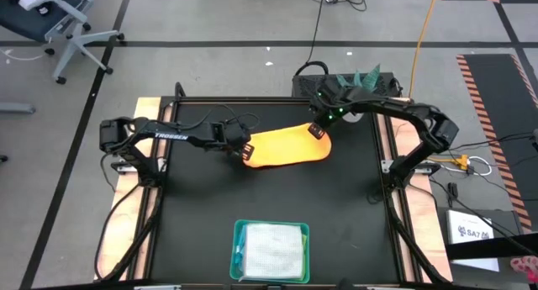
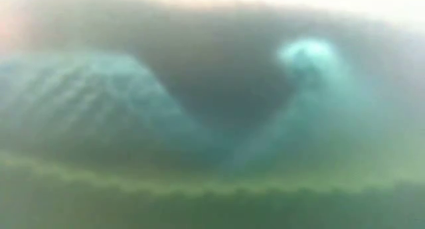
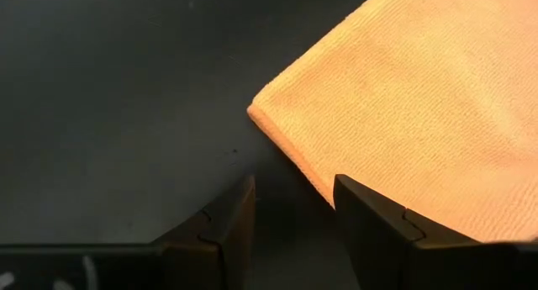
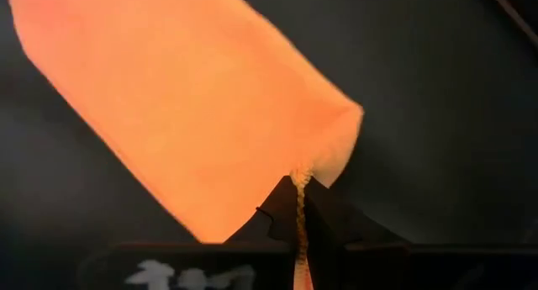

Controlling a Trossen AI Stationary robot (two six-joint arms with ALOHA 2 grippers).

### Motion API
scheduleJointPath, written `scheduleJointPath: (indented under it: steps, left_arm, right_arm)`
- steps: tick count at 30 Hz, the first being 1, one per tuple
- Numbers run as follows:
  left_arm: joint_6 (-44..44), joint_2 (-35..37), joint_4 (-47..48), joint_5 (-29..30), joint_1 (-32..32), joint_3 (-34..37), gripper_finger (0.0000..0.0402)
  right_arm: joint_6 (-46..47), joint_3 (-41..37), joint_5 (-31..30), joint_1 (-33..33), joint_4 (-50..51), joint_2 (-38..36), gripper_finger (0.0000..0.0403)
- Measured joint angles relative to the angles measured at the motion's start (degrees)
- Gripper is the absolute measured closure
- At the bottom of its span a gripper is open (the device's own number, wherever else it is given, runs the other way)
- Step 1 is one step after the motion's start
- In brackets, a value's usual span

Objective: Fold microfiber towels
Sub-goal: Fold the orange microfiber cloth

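My right gripper (image 4: pixel 299 208) is clenched on the yellow-orange towel's (image 1: pixel 286 147) edge near the table's (image 1: pixel 353 223) far edge, my left gripper (image 3: pixel 294 218) gapes w/ nothing at its corner, mid-fold I reckon; next needs right to fold its edge over; only high view shows tray (image 1: pixel 239 239) w/ grey-white towel (image 1: pixel 271 250).

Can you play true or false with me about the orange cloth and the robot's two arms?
1. The right tool is pinching an edge of the orange towel. True.
2. The left tool is squeezing the towel too. False: it is open, with a corner of the towel just ahead of its fingers.
3. A pale towel lies in the teal tray. True.
4. The orange towel is in the tray. False: it lies on the black table between the two arms.
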State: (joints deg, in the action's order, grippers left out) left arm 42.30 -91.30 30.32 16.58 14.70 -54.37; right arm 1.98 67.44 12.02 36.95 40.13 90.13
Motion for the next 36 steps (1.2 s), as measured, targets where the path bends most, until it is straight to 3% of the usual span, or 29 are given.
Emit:
scheduleJointPath:
  steps: [10,20,36]
  left_arm:
    - [-1.36,0.47,0.35,-0.07,-0.25,0.0,0.0236]
    - [-1.54,1.21,9.18,1.2,-0.59,-0.02,0.0236]
    - [-1.53,9.91,20.8,4.71,-0.63,-0.02,0.0236]
  right_arm:
    - [5.53,0.69,0.21,-5.84,-3.66,5.25,0.0403]
    - [6.82,12.35,0.55,-10.28,-3.7,9.21,0.0403]
    - [10.71,27.0,10.6,-14.94,-13.0,28.11,0.0403]
